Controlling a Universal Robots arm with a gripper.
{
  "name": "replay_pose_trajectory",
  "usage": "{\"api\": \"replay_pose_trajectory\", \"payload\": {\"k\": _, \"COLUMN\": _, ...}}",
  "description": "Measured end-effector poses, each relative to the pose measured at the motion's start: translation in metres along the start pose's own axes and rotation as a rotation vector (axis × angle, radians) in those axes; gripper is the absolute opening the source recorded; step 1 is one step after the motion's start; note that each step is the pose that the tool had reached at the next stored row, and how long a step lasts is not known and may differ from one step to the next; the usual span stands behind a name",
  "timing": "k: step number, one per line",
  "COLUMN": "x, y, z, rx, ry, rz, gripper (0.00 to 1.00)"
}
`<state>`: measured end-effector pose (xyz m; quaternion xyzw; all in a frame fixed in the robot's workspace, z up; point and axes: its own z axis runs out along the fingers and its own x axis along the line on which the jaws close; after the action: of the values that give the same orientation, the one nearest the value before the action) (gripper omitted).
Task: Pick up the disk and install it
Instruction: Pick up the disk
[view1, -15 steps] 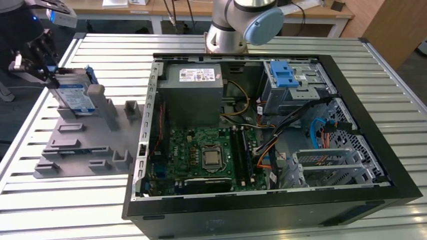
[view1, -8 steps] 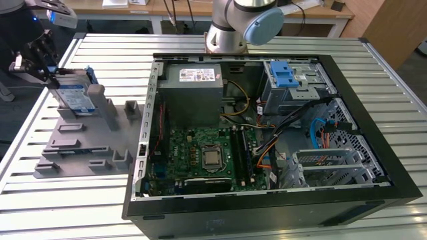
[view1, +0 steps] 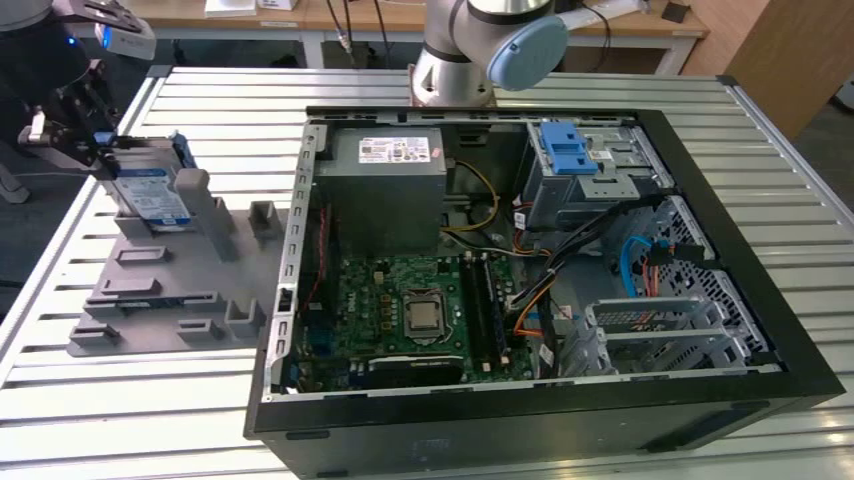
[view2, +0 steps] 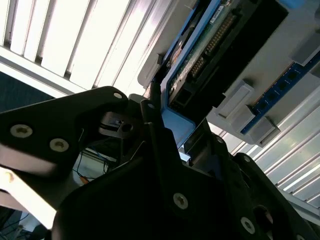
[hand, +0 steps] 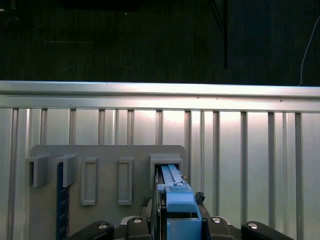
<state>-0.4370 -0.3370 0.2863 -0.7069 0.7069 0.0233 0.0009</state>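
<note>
Nearest in the exterior view lies the open computer case (view1: 534, 415), its green motherboard (view1: 387, 300) facing up with a square processor socket (view1: 424, 313) in the middle. Further in sits the grey power supply (view1: 384, 195), which carries a white sticker (view1: 398, 150) with rows of dark print too small to read. Toward the exterior view's right of it is the silver drive cage (view1: 587, 180) with a blue latch (view1: 567, 150).

Beside the case, on the exterior view's left, a grey fixture (view1: 147, 290) rests on the slatted table (view1: 761, 130). The disk (view1: 150, 198) stands on edge in a slot at the fixture's far end. Its blue-and-white label faces the case, and the writing cannot be made out. The gripper (view1: 110, 160) is at the disk's upper end. In the first wrist view the blue rail of the disk (hand: 177, 200) runs between the fingers (hand: 156, 220), which press on it from both sides.

Behind the case rises the arm's base (view1: 447, 70).
</note>
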Motion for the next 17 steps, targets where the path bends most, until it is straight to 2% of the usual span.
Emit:
{"api": "replay_pose_trajectory", "payload": {"k": 2, "x": 0.0000, "y": 0.0000, "z": -0.0001, "rx": 0.0001, "ry": 0.0001, "rz": 0.001, "gripper": 0.43}}
{"api": "replay_pose_trajectory", "payload": {"k": 3, "x": -0.0001, "y": 0.0000, "z": -0.0003, "rx": 0.0002, "ry": -0.0001, "rz": 0.002, "gripper": 0.36}}
{"api": "replay_pose_trajectory", "payload": {"k": 17, "x": -0.0011, "y": 0.0004, "z": -0.0122, "rx": 0.0004, "ry": -0.0002, "rz": 0.012, "gripper": 0.36}}
